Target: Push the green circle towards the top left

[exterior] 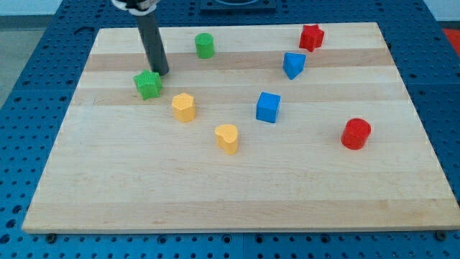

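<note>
The green circle (205, 45), a short cylinder, stands near the view's top, a little left of the middle. My tip (161, 73) rests on the board to its lower left, well apart from it. The tip is right next to the upper right side of a green star block (148, 85); I cannot tell if they touch. The dark rod rises from the tip up and left to the view's top edge.
The wooden board (237, 194) also carries a yellow hexagon block (183, 107), a yellow heart block (227, 138), a blue cube (267, 107), a blue triangle-like block (292, 65), a red star (311, 37) and a red cylinder (356, 134). Blue perforated table surrounds the board.
</note>
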You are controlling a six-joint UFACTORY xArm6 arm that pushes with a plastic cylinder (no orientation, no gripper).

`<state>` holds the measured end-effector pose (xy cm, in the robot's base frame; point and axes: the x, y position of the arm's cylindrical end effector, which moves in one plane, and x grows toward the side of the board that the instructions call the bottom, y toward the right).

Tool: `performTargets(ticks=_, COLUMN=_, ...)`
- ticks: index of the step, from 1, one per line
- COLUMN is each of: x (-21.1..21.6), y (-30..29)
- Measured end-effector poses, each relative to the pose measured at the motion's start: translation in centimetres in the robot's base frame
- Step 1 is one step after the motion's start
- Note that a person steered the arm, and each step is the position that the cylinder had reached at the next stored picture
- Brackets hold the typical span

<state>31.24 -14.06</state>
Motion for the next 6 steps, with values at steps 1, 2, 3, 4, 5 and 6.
performTargets(ticks=1, x=-1.3, y=5.7)
performTargets(ticks=2, x=-2.2, y=10.0)
performTargets(ticks=3, x=-3.3, y=10.0)
performTargets(ticks=4, x=-6.3, y=11.0)
performTargets(ticks=5, x=-7.0, y=11.0)
performTargets(ticks=6, x=-7.6, y=10.6)
